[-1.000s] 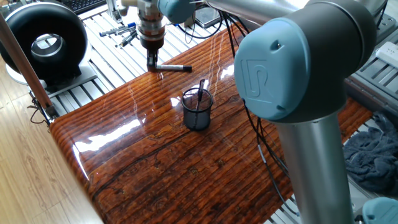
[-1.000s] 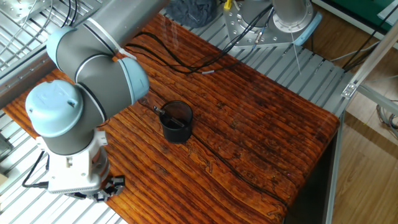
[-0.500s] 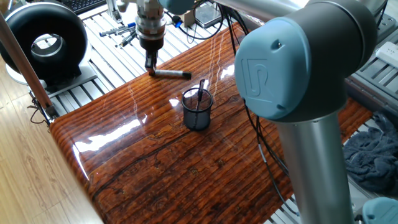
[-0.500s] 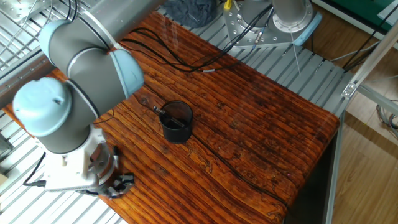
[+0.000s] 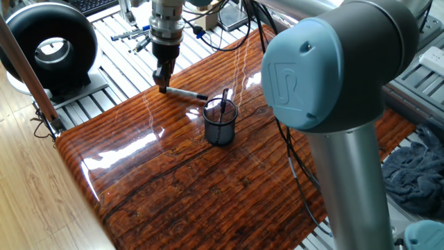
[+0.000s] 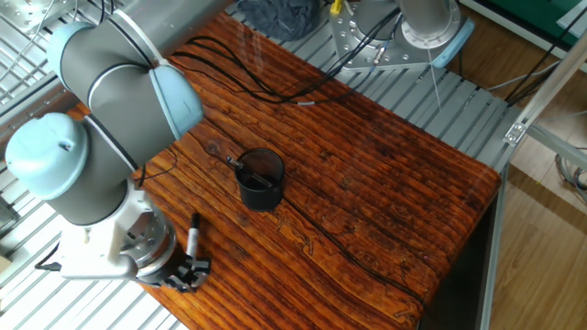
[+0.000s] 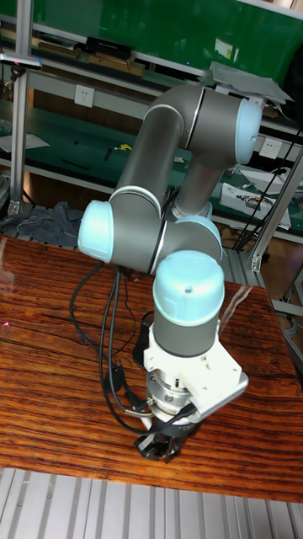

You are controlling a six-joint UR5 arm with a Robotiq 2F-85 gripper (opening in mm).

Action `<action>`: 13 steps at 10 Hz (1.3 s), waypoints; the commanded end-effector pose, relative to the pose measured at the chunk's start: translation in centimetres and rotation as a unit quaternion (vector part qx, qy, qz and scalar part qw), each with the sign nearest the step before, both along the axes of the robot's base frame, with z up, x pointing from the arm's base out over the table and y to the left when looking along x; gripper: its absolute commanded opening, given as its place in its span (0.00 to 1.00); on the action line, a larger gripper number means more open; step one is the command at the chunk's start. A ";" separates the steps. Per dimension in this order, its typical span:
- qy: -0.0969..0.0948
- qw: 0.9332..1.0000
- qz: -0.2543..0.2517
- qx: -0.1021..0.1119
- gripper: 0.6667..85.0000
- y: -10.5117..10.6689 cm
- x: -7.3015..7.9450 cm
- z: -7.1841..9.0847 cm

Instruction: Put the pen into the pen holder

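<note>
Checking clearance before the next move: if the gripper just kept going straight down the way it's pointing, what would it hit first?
The gripper points straight down, shut on one end of the pen. Below it lies only the glossy wooden table, so it would likely meet that first. The pen holder stands off to the side.

bright even indoor light, white glare streaks on glossy table, sharp focus

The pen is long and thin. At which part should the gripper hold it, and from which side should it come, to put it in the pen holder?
Probably near one black end, coming from above with the fingers across the barrel. The pen lies nearly flat over the table, so only its top side is open. The gripper seems shut there already, leaving the long free end to tip into the pen holder.
</note>
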State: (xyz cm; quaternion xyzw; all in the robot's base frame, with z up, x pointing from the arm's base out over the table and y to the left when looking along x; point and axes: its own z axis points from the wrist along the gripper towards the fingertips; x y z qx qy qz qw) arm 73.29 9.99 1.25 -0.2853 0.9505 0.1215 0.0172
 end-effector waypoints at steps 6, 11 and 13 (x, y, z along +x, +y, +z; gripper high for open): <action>-0.057 0.995 0.002 -0.085 0.01 -4.5 2.9 -0.5; -0.098 0.987 0.018 -0.124 0.01 -6.5 5.0 -0.3; -0.070 0.990 0.003 -0.121 0.01 -6.4 3.6 -0.5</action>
